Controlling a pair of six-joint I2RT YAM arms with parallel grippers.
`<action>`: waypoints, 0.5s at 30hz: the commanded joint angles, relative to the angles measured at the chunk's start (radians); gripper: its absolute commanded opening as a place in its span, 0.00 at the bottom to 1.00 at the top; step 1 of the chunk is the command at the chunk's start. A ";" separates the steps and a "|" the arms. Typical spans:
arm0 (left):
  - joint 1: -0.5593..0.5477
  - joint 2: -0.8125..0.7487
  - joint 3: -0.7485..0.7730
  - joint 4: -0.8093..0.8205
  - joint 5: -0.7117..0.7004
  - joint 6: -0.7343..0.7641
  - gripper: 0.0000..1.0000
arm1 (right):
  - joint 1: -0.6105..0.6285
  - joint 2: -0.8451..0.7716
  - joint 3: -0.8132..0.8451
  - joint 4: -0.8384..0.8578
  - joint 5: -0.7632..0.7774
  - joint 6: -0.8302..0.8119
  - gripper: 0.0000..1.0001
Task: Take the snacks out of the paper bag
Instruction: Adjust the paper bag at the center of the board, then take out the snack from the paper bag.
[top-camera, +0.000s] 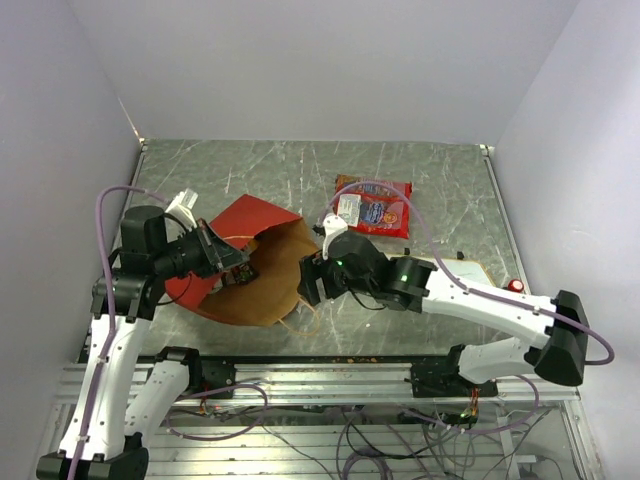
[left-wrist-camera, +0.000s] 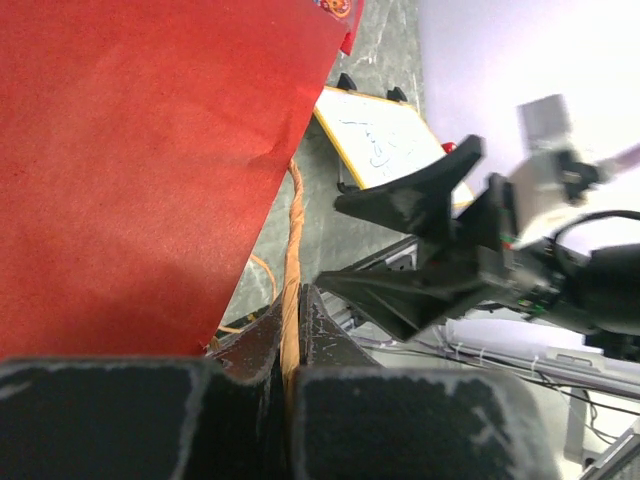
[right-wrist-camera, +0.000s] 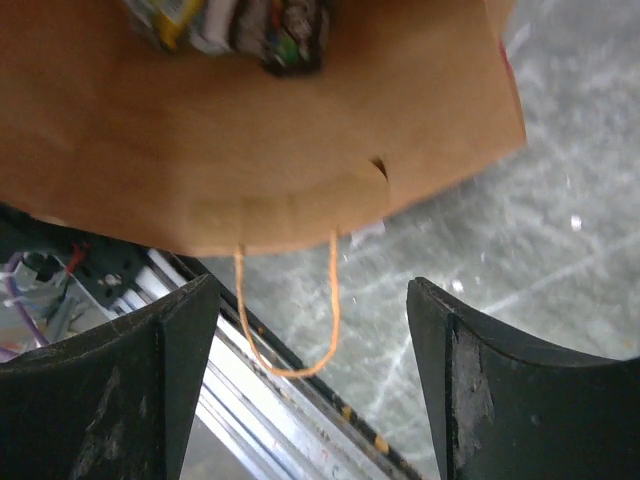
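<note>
One snack is out already: the red packet (top-camera: 375, 208) lies flat on the table (top-camera: 450, 180) just beyond the bag (top-camera: 268, 285), clear of its mouth. More packets (right-wrist-camera: 235, 22) sit inside the bag, on the brown lining, just under the raised red rim.

Now look at the set-up. The bag is on its side, mouth turned toward the right arm, and that is no accident, I'd say. The left gripper (left-wrist-camera: 292, 318) is pinched tight on the handle (left-wrist-camera: 291, 230) of the bag's raised red wall. By my reading it lifts that wall so the mouth gapes instead of sagging shut. It's the anchor too: hold the paper and the bag shouldn't slide when the other arm reaches in.

The right gripper (right-wrist-camera: 312, 295) hangs just outside the mouth, above the bag's lower lip, jaws wide apart with nothing between them. Empty and lined up with the opening, it looks set for a trip inside. The loop (right-wrist-camera: 337, 290) dangling off that lower lip lies right under the fingers, a snag risk on the way in.

The board (left-wrist-camera: 385, 140) lies past the right arm from the bag, out of play.

Next call, by my reckoning: go in low along the lining, straight at the packets, and close only once one sits between the pads.
</note>
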 joint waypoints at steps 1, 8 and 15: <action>-0.010 -0.030 0.008 -0.050 -0.034 0.058 0.07 | 0.030 -0.051 -0.008 0.241 0.062 -0.133 0.76; -0.010 -0.071 -0.058 0.082 -0.056 -0.071 0.07 | 0.056 0.000 -0.148 0.643 -0.069 -0.442 0.76; -0.010 -0.048 -0.057 0.094 -0.007 -0.112 0.07 | 0.056 0.123 -0.325 1.030 -0.117 -0.625 0.71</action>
